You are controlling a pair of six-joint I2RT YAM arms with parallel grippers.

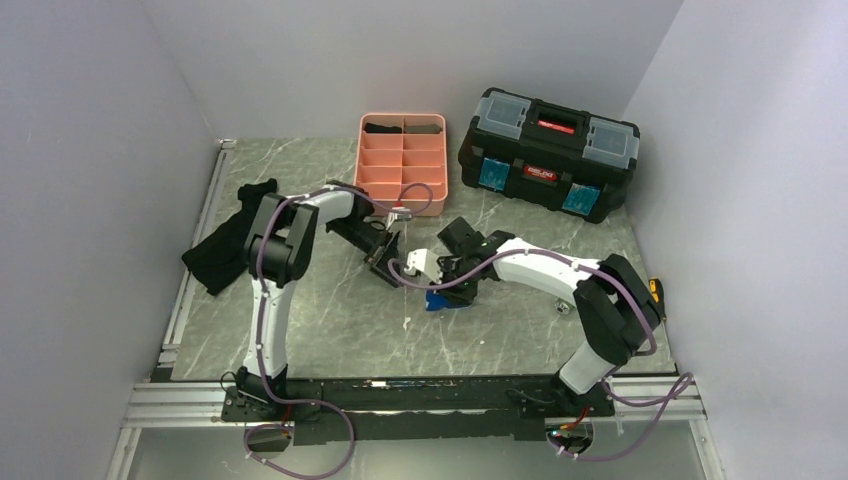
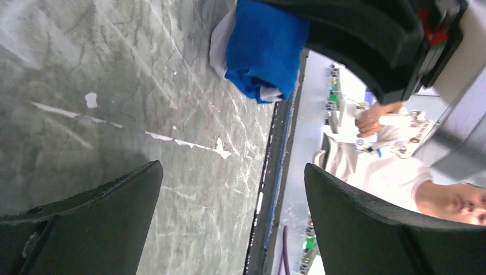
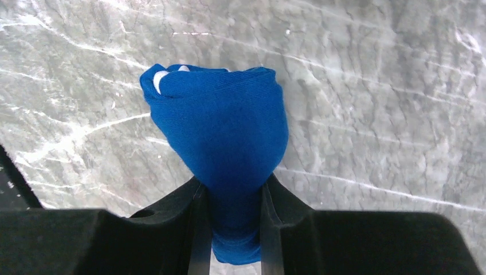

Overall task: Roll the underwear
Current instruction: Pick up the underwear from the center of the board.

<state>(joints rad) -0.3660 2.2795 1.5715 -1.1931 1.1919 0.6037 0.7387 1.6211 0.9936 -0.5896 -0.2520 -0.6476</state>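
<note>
The underwear (image 3: pixel 220 132) is a bright-blue bundle, rolled up, with a bit of white at its upper left end. My right gripper (image 3: pixel 232 195) is shut on its lower end, and the jaws pinch the fabric over the marble table. From above, the underwear (image 1: pixel 445 299) shows under the right gripper (image 1: pixel 452 285) at mid table. My left gripper (image 1: pixel 385 262) is open and empty, just left of it. In the left wrist view the underwear (image 2: pixel 263 48) hangs from the right gripper (image 2: pixel 367 40), well beyond my open left gripper (image 2: pixel 232 172).
A pink compartment tray (image 1: pixel 402 165) stands at the back centre with dark rolls (image 1: pixel 400 127) in its far cells. A black toolbox (image 1: pixel 548 152) stands at the back right. A plain black cloth (image 1: pixel 225 245) lies at the left edge.
</note>
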